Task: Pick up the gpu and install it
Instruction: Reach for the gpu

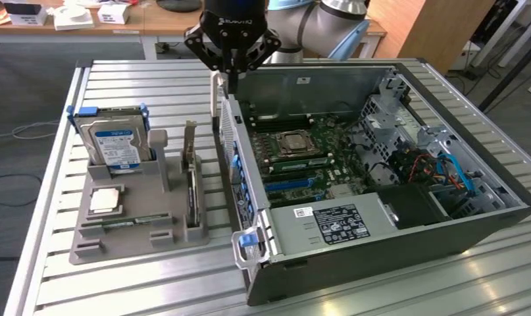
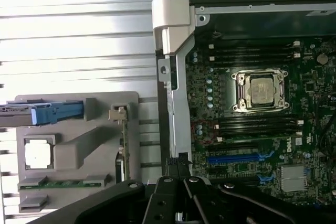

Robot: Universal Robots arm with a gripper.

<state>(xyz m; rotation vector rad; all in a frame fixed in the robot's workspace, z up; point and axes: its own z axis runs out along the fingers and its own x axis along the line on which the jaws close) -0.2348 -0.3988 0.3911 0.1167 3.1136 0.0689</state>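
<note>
The gpu [image 1: 192, 187] stands on edge in a slot of the grey holder [image 1: 133, 240], a thin dark card with a pale bracket at its far end. In the wrist view the gpu [image 2: 124, 145] shows edge-on beside the case wall. My gripper [image 1: 233, 74] hangs above the far end of the open computer case's side wall [image 1: 230, 131], up and beyond the gpu, apart from it. Its fingers are shut together with nothing between them. The dark gripper [image 2: 178, 205] links also show in the wrist view. Blue expansion slots [image 2: 239, 157] lie on the motherboard [image 1: 304, 158].
The holder also carries a hard drive [image 1: 114, 141] with blue clips, a square processor [image 1: 105, 201] and a memory stick [image 1: 129, 222]. The open case [image 1: 379, 217] fills the exterior view's right half of the slatted metal table [image 1: 116, 283]. Desks stand behind.
</note>
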